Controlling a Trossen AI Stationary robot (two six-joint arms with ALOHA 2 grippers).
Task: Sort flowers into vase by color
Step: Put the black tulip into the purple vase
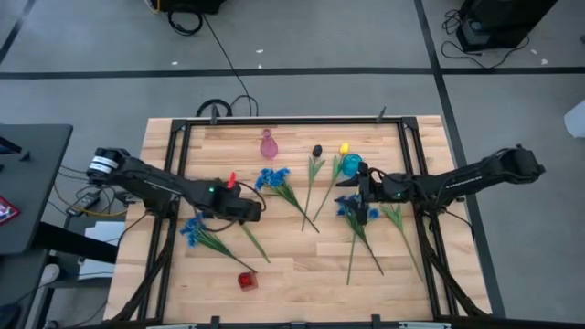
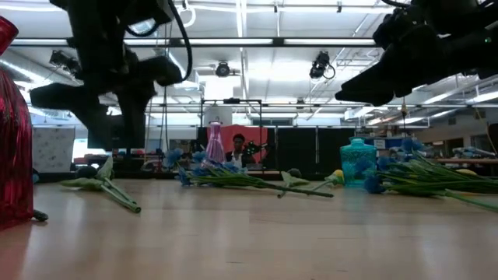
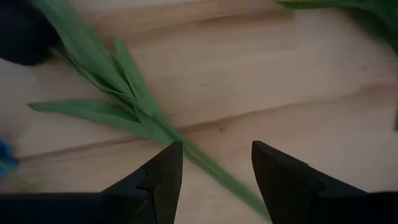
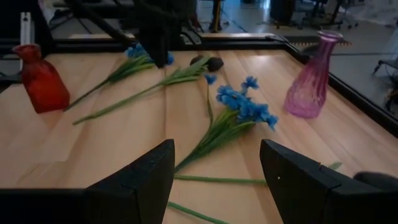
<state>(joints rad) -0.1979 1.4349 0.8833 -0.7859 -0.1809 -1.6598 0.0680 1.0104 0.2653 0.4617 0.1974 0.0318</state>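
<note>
Counting from the high view gives three vases on the wooden table: a pink vase near the far edge, a teal vase right of centre, and a red vase near the front edge. None of them holds a flower.

Flowers lie flat on the boards. Three bunches of blue blossoms are countable: one bunch just below the pink vase, one bunch at the left front, and one bunch below the teal vase. One yellow tulip and one dark tulip lie side by side beside the teal vase, stems running toward the front.

The left gripper hangs low over the table left of centre, fingers parted and grasping nothing; a green stem with leaves runs on the wood between and beyond them. The right gripper hovers beside the teal vase, fingers spread, empty, with the blue bunch below the pink vase ahead of it.
</note>
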